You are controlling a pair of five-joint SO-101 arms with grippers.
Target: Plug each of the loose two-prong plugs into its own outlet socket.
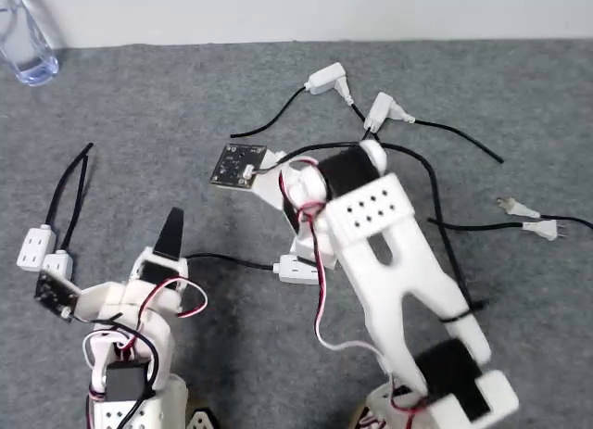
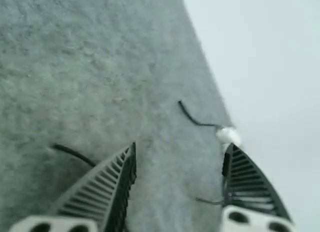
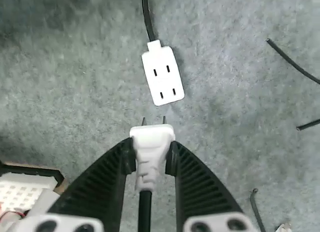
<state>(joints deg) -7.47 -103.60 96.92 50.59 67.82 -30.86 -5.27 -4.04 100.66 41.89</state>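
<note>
pinching plug (image 3: 151, 138) in right claw (image 3: 150, 145), outlet socket (image 3: 162, 76) near, not touching

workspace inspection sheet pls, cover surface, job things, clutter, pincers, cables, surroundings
surface: grey mat, fuzzy like carpet
job's things: plug held with prongs facing an outlet block, not yet touching it; loose plugs lie unplugged; two more outlets sit side by side
clutter: clear bottle at a far corner
grippers: left pincer open, nothing between its fingers; right pincer shut on the plug
cables: black cords sprawl loose across the mat, some crossing
surroundings: pale surface beyond the mat's far edge
</note>
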